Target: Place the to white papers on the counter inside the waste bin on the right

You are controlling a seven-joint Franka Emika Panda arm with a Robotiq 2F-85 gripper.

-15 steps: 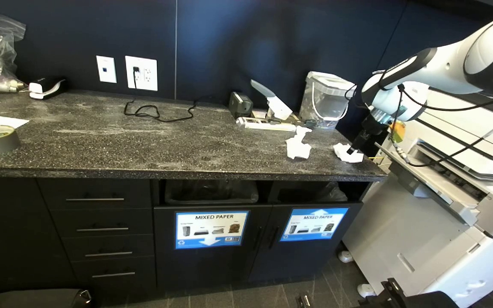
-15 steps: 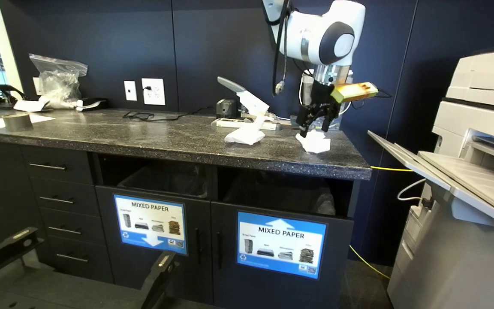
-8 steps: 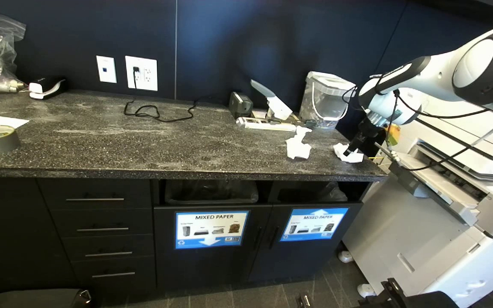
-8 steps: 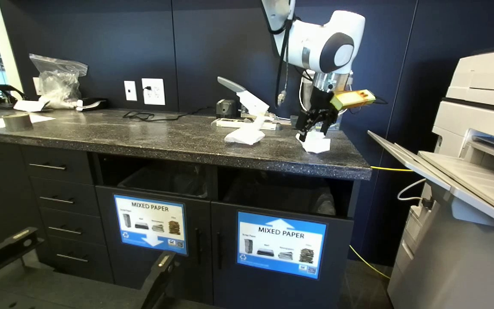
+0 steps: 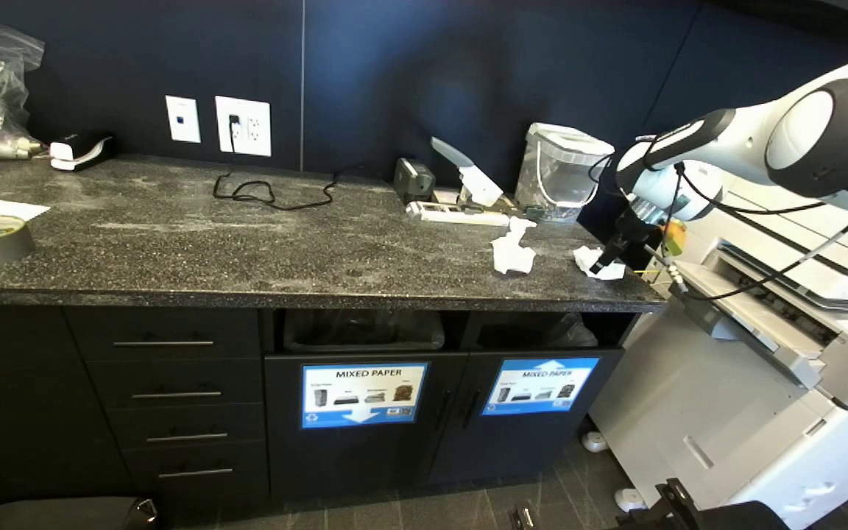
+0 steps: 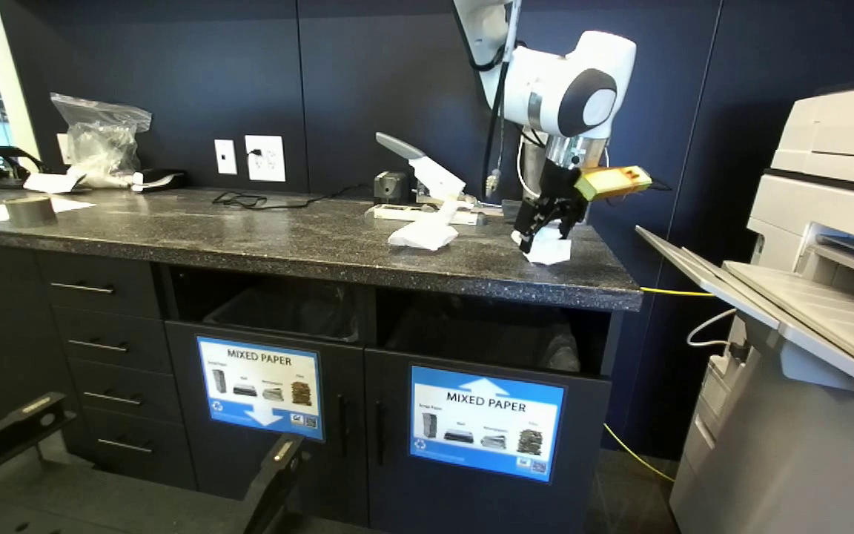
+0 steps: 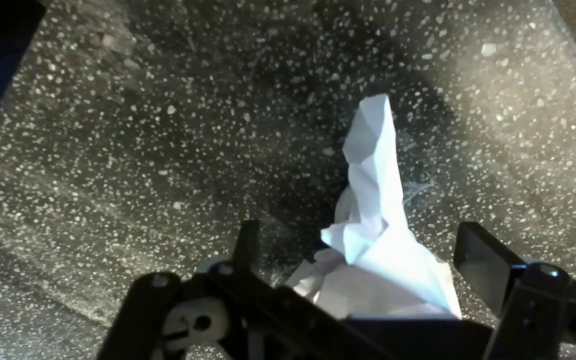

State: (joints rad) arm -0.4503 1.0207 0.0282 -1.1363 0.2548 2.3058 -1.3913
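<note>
One crumpled white paper lies near the right end of the dark speckled counter; it also shows in an exterior view and large in the wrist view. My gripper is open and low over this paper. In the wrist view its fingers stand apart on either side of the paper, with gaps to it. The second white paper lies to the left on the counter, also seen in an exterior view. The waste bin is the right slot below the counter, with a blue sign.
A similar bin slot with a blue and white sign is left of it. A printer with a protruding tray stands right of the counter. Behind the papers are a translucent tub, a long flat white object and a device with a raised arm.
The arm and gripper have moved down, so the fingertips are lower around the right paper. Both papers lie where they were.
</note>
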